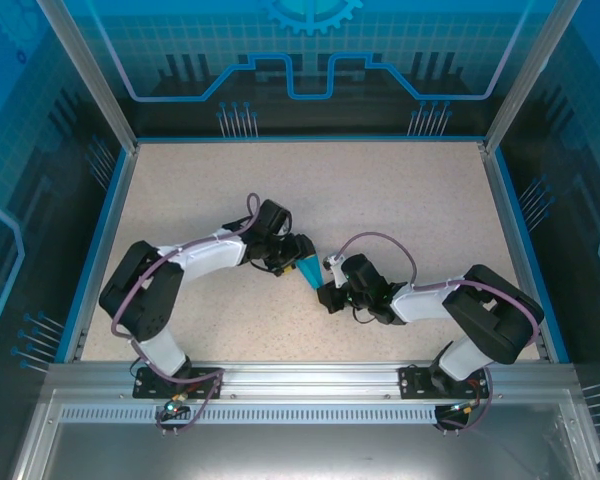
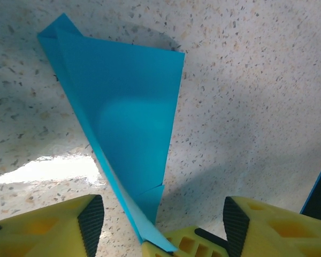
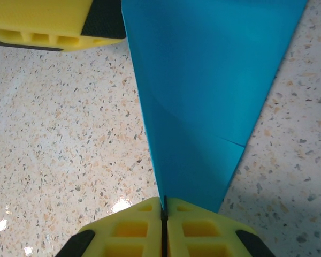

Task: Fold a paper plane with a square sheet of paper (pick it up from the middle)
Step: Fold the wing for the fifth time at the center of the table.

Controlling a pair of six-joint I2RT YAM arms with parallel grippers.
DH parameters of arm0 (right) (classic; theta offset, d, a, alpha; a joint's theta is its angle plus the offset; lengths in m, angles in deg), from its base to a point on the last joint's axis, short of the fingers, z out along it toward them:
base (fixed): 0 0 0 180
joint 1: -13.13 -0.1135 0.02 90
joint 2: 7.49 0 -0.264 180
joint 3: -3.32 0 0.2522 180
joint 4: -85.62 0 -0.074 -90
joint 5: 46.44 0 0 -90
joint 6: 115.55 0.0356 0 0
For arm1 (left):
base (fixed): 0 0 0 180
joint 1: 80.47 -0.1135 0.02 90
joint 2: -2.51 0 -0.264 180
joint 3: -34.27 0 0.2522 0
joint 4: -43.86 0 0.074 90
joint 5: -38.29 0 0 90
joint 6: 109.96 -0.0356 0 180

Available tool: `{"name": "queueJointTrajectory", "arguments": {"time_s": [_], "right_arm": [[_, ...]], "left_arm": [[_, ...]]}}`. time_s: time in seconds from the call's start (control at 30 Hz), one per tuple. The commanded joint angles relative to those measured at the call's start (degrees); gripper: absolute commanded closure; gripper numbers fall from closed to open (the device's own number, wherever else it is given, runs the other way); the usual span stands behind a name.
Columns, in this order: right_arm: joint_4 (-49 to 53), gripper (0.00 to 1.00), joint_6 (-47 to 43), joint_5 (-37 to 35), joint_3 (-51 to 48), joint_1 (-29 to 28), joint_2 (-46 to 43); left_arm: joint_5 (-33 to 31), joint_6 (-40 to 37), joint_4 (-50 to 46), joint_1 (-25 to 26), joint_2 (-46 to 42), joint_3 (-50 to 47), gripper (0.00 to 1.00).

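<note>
The folded blue paper sits near the middle of the table, between the two claws, which meet there tip to tip. It is creased into a long, narrow wedge, broad at one end and tapering to a slim point at the other, with overlapping layers visible along its length.

The right claw reaches in from the right side. In its wrist view, the right claw has its yellow fingers pressed tightly together on the narrow end of the folded blue paper, with only a thin dark seam between them. From there the paper widens as it runs away over the speckled table.

The left claw comes in from the left and faces the right one. In its wrist view, the left claw stands open, its two black-padded fingers well apart on either side of the paper's tapered tip and touching nothing. Between them, the yellow end of the right claw pinches that tip. The rest of the folded blue paper spreads upward and leftward across the table. A small corner is turned over at the far broad end, and a soft shadow falls beside the paper. Whether the broad end rests on the table or hangs just above it cannot be told.

One finger of the left claw also shows at the upper left of the right wrist view, just beside the paper's edge.
</note>
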Motion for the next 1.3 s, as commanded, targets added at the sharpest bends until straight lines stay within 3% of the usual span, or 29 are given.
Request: {"name": "queueJointTrajectory", "arguments": {"time_s": [0.0, 0.57, 1.0, 1.27], "right_arm": [[-0.1, 0.91, -1.2, -0.8, 0.2, -0.5, 0.5], [3.6, 0.87, -4.3, -3.8, 2.3, -2.8, 0.4], [11.5, 0.77, -8.3, -9.1, 5.2, -6.1, -1.1], [19.4, 0.65, -11.3, -18.1, 8.7, -10.1, -1.9]], "left_arm": [[2.5, 1.6, -6.1, 0.1, 2.2, 2.2, 0.43], [3.6, 0.5, -11.6, 0.1, 5.8, 6.8, 0.68], [4.0, 0.2, -13.8, 0.1, 6.9, 8.6, 1.0], [4.4, -0.1, -14.5, 0.1, 7.0, 9.6, 1.0]]}}
